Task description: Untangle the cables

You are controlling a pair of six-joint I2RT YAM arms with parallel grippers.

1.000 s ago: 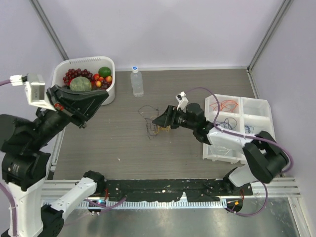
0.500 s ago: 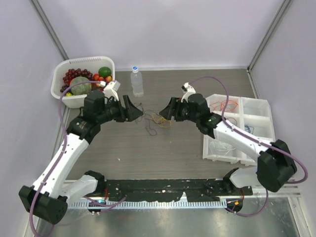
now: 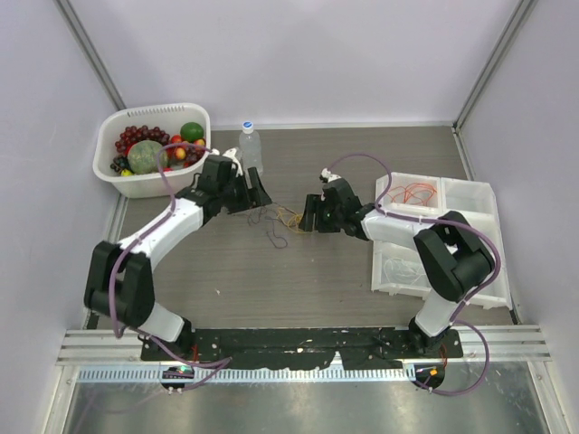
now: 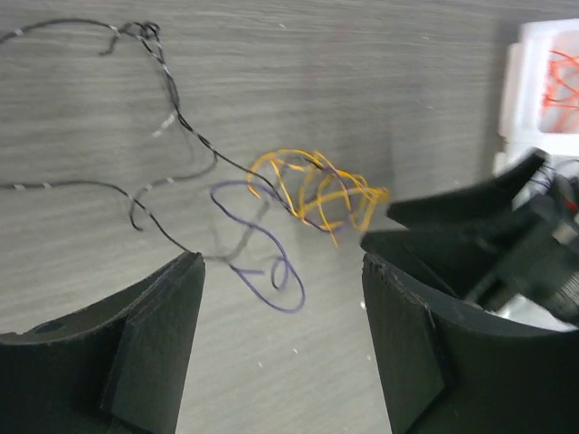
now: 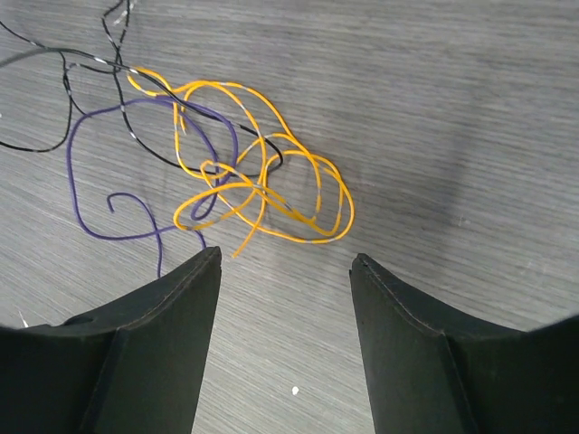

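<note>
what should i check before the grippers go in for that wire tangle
1. Left gripper open and empty: ok.
2. Right gripper open and empty: ok.
3. Orange wire, purple wire and black wire separated: not ok, they cross in one knot.
4. All three lie on the table between the two grippers: ok.
5. Which wire lies on top at the knot: cannot tell.
6. Grippers apart from each other: ok.
</note>
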